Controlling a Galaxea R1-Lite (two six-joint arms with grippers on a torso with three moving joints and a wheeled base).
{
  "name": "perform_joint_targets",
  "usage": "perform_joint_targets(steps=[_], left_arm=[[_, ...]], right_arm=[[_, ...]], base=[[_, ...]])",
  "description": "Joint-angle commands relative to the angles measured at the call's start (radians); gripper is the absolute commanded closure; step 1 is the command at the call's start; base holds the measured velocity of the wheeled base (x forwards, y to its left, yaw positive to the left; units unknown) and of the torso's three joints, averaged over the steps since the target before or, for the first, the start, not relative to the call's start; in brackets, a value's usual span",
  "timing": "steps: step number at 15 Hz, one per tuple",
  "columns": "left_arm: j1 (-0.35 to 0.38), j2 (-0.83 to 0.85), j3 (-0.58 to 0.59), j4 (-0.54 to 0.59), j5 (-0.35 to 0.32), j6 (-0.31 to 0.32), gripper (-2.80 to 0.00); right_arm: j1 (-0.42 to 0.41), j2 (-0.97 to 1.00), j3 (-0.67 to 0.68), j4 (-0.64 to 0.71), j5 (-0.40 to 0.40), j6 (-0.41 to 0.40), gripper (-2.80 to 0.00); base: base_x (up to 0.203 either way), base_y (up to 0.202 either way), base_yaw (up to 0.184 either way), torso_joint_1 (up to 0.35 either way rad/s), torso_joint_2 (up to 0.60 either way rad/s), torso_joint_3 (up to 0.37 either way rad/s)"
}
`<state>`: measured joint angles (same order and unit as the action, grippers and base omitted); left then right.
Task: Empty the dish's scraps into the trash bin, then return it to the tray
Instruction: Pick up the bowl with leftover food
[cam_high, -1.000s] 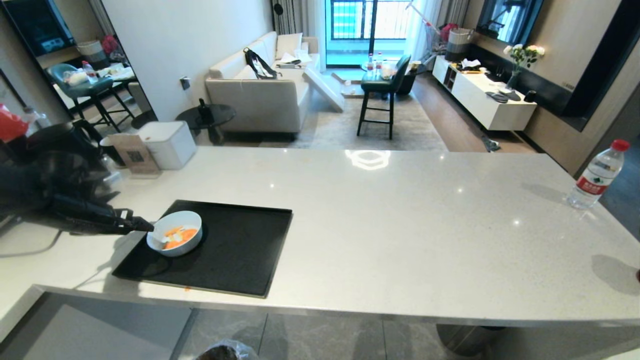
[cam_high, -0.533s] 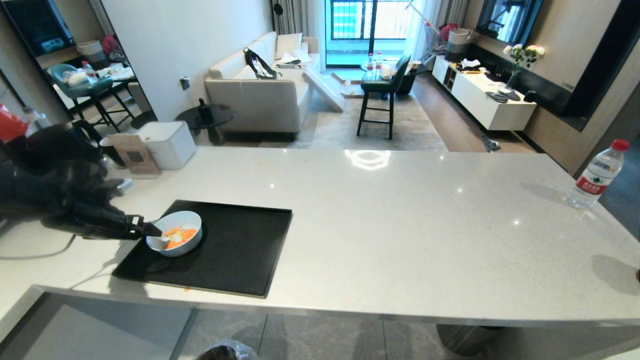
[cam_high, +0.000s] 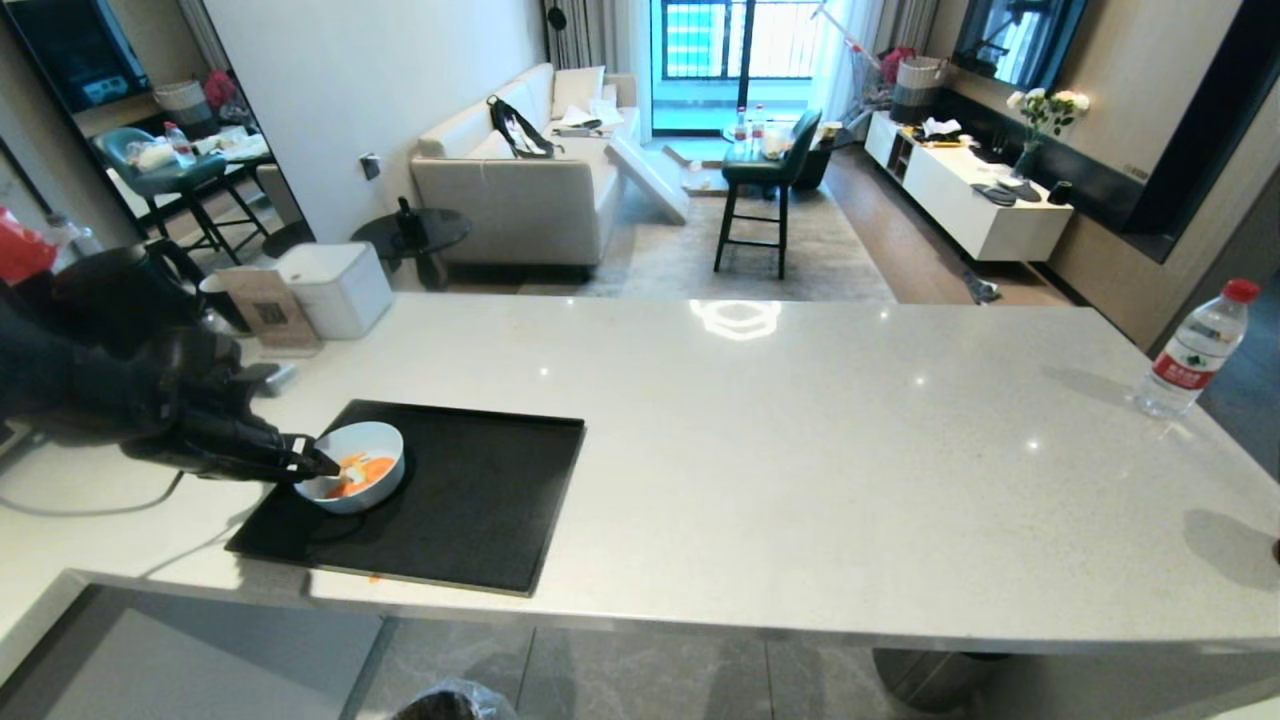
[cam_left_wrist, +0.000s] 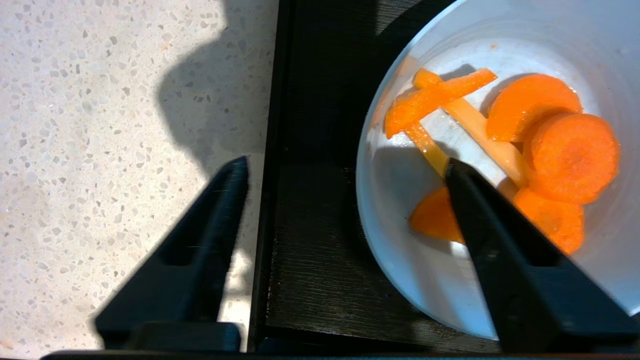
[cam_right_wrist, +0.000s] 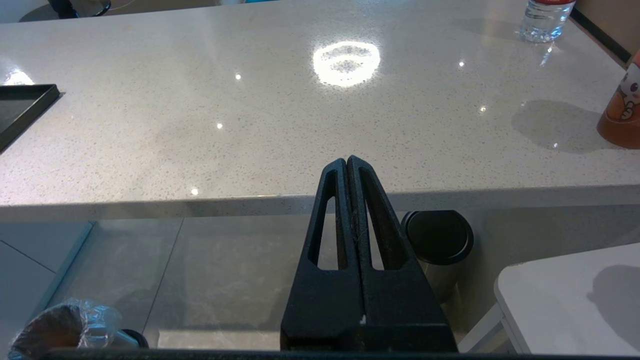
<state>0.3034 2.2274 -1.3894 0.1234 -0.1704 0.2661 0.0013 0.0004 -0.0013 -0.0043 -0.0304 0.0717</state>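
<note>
Round glossy dish (cam_left_wrist: 425, 280), flat carrot-like scraps (cam_left_wrist: 572, 157)

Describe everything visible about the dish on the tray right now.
The dish is a small round shallow bowl, white inside, upright near the left edge of the black tray. It holds orange and pale scraps. The left gripper straddles its rim with jaws open, one finger inside over the slices and one outside.

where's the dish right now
In the head view the dish sits on the left part of the black tray, on the robot's left side of the counter, with the left gripper straddling its near-left rim.
</note>
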Motion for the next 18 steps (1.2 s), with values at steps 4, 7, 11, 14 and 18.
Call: perform_joint_targets(steps=[4,7,11,14,18], left_arm=[[-0.001,-0.003,0.0,0.001,0.022,0.002,0.0],[-0.001,-0.009,0.028,0.001,0.023,0.002,0.0],[-0.001,-0.015,0.041,0.001,0.043,0.001,0.0],[-0.002,-0.048,0.05,0.002,0.041,0.0,0.0],[-0.001,-0.155,0.165,0.002,0.032,-0.007,0.0]], right_arm=[[0.0,0.0,0.001,0.0,0.0,0.0,0.0],[0.0,0.0,0.001,0.0,0.0,0.0,0.0],[0.0,0.0,0.0,0.0,0.0,0.0,0.0],[0.0,0.0,0.001,0.0,0.0,0.0,0.0],[0.0,0.0,0.0,0.0,0.0,0.0,0.0]], base=[[0.0,0.0,0.0,0.0,0.0,0.0],[0.0,0.0,0.0,0.0,0.0,0.0],[0.0,0.0,0.0,0.0,0.0,0.0],[0.0,0.0,0.0,0.0,0.0,0.0],[0.0,0.0,0.0,0.0,0.0,0.0]])
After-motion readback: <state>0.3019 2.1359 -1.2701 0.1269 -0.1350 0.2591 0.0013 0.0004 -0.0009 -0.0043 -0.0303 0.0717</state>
